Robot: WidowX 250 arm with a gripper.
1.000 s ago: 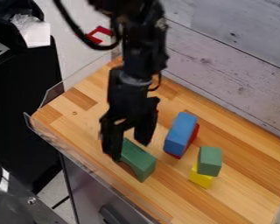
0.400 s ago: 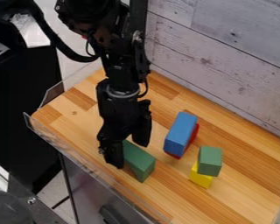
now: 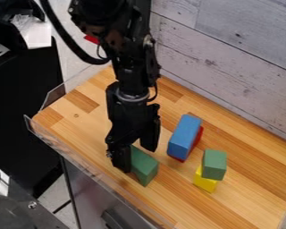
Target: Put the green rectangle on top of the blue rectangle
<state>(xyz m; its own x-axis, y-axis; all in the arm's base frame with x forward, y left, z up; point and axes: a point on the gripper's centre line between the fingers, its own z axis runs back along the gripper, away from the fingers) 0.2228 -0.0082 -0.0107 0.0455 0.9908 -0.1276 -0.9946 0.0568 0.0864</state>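
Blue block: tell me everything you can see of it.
The blue block is a plain, smooth rectangular bar, perhaps painted wood. It lies lengthwise on a red block, which shows below its right side and near end. Nothing sits on its upper face. In the picture it is right of the claw, with a gap between them.

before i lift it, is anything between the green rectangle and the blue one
Apart from one finger of the gripper, nothing visible stands between the green rectangle and the blue rectangle; just bare tabletop.
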